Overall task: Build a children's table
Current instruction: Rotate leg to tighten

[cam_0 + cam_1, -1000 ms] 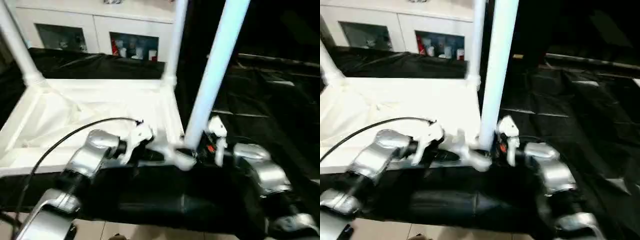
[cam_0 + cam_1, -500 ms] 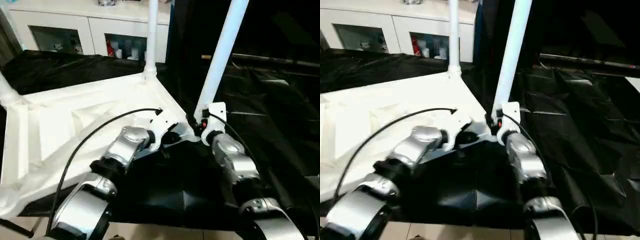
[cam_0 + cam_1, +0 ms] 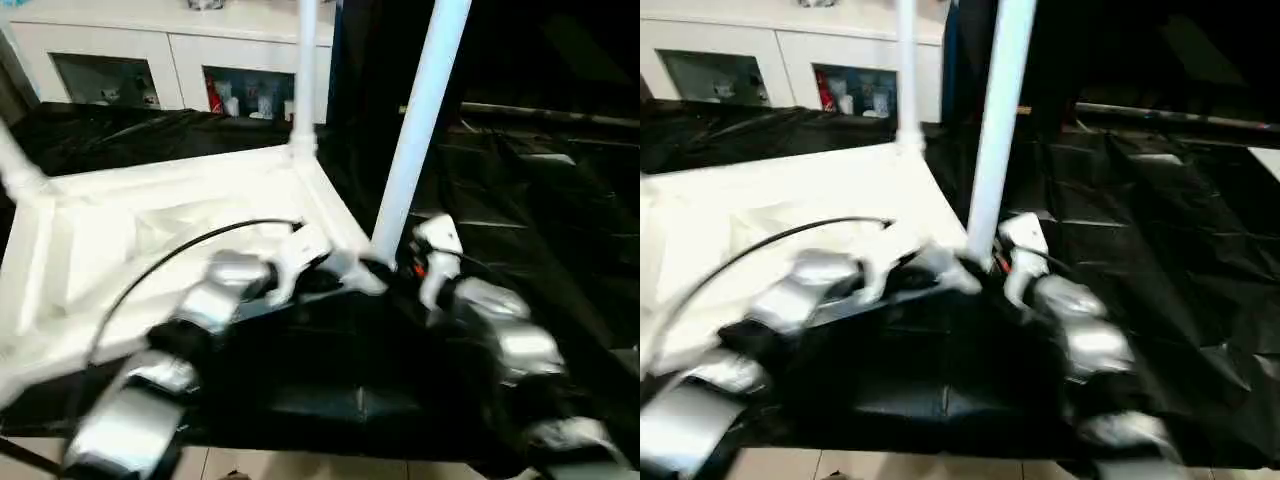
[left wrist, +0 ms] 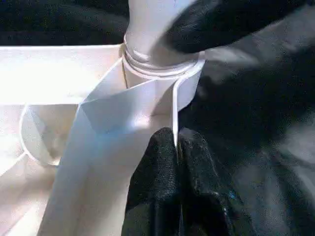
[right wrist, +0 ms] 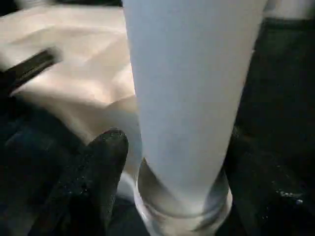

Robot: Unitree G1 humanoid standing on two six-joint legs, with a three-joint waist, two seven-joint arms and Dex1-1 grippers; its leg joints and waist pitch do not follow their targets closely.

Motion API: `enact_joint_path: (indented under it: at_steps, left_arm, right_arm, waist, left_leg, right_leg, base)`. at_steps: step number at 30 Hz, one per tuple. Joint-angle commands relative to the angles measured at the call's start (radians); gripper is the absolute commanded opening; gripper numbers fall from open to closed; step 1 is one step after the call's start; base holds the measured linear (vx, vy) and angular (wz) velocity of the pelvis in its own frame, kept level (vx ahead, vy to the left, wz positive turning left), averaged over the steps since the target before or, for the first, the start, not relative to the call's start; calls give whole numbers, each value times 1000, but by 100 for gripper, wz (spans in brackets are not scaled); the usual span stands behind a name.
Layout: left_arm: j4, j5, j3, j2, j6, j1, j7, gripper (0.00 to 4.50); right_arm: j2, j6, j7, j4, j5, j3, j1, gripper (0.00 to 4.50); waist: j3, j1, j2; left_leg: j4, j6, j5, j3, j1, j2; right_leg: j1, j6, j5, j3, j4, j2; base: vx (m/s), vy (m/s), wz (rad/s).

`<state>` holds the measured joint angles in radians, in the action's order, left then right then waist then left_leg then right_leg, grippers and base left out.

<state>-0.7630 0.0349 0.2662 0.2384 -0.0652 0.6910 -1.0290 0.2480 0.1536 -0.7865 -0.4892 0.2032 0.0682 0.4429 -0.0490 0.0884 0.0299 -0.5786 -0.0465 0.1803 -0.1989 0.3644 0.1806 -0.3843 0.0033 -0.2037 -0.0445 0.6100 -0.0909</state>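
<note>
A black-draped table [image 3: 520,180] carries the upturned white ribbed plastic tabletop [image 3: 150,230] at its near edge. The left gripper [image 4: 174,147] pinches the near corner's rim; the right gripper [image 5: 167,162] straddles the white tapered tube leg [image 3: 415,120] there. Press it straight down.

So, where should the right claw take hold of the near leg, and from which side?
Low on the near leg, just above the corner socket. The tube is round and stands nearly upright, so the right claw should likely come level from the robot's right, one finger on either side.
</note>
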Motion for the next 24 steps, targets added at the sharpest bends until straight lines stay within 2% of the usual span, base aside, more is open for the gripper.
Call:
enact_joint_path:
  at_steps: [1, 4, 5, 6, 7, 8, 13, 18, 20, 24]
  left_arm:
    - [72, -56, 32, 6, -26, -38, -138, 0]
    - [109, -71, 39, 26, -37, -52, -195, 0]
    - [125, -74, 43, 41, -43, -57, -220, 0]
    - [127, -75, 43, 50, -46, -58, -235, 0]
    - [127, -75, 43, 50, -46, -58, -235, 0]
    - [140, -80, 39, 68, -53, -65, -262, 0]
    - [174, -88, 35, 82, -77, -77, -276, 0]
    - [186, -90, 28, 90, -88, -87, -278, 0]
    - [188, -90, 30, 92, -89, -89, -281, 0]
    - [197, -91, 27, 93, -99, -93, -276, 0]
  right_arm:
    - [12, 40, -106, 50, 32, 35, -9, 314]
    - [27, 58, -140, 69, 44, 37, -15, 314]
    - [41, 69, -168, 80, 49, 42, -18, 314]
    - [51, 67, -186, 85, 43, 52, -20, 314]
    - [51, 67, -186, 85, 43, 52, -20, 314]
    - [79, 84, -236, 111, 43, 80, -32, 314]
    - [95, 97, -273, 134, 39, 98, -45, 269]
    - [108, 106, -290, 152, 49, 98, -53, 235]
    - [110, 111, -297, 157, 55, 98, -55, 215]
    - [102, 114, -293, 153, 58, 97, -57, 209]
  waist:
    - [56, 2, 1]
    - [58, 4, -3]
    - [60, 8, -4]
    - [59, 12, -4]
    - [59, 13, -5]
    - [57, 16, -4]
    - [55, 19, -2]
    - [56, 20, -3]
    - [56, 21, 0]
    - [56, 22, -1]
  left_leg:
    - [74, 44, 224, 25, -12, 57]
    - [71, 49, 190, 22, -12, 58]
    - [68, 51, 181, 20, -17, 59]
    - [67, 56, 168, 19, -13, 59]
    - [68, 55, 167, 19, -12, 58]
    - [68, 50, 175, 19, -12, 57]
    - [71, 30, 206, 20, -13, 59]
    - [71, 27, 197, 20, -15, 57]
    - [71, 26, 202, 20, -14, 57]
    - [71, 28, 192, 21, -14, 57]
  right_leg:
    - [35, -244, -111, 39, -70, -63]
    - [34, -266, -64, 38, -63, -62]
    - [30, -275, -43, 37, -60, -60]
    - [34, -278, -29, 38, -57, -62]
    - [34, -277, -31, 37, -58, -61]
    - [35, -271, -51, 36, -60, -62]
    - [32, -252, -121, 39, -66, -66]
    - [30, -248, -104, 39, -65, -63]
    - [31, -247, -112, 39, -65, -64]
    - [32, -247, -99, 39, -63, -64]
  base:
    - [0, 0, 0]
    - [0, 0, 0]
    - [0, 0, 0]
    - [0, 0, 0]
    - [0, 0, 0]
    - [0, 0, 0]
    - [0, 0, 0]
    - [0, 0, 0]
    - [0, 0, 0]
    - [0, 0, 0]
